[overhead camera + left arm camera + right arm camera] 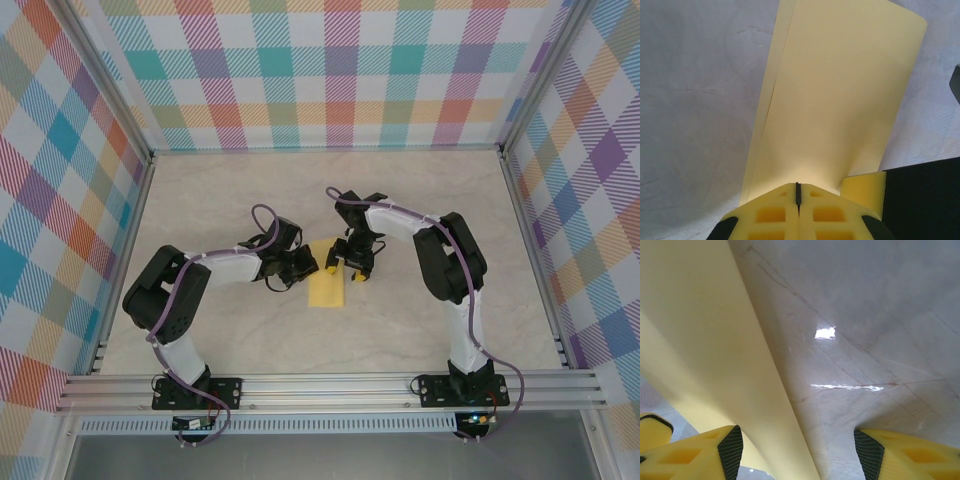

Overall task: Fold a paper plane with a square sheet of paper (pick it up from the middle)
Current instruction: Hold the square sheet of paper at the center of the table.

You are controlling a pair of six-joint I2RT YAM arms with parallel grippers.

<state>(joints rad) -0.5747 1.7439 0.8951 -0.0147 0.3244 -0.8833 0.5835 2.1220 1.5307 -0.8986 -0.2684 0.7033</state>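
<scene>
Over counter point(430, 200) — left hand point(798, 197) clamping doubled sheet point(840, 100), fully closed; right hand point(797, 447) gaping, gripping nothing. Probably centre-folding — crease needing pressing next.

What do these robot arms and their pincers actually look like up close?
The left arm and right arm are white tubes between chunky black joints, each with a purple cable looped along it. The fingers are bright yellow blocks with square hollows, and black cross-hatched pads line their inner faces.

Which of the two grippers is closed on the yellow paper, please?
The left gripper: its jaws are pressed together, with the yellow paper coming out from between them. The right gripper has its jaws wide apart and clamps nothing.
</scene>
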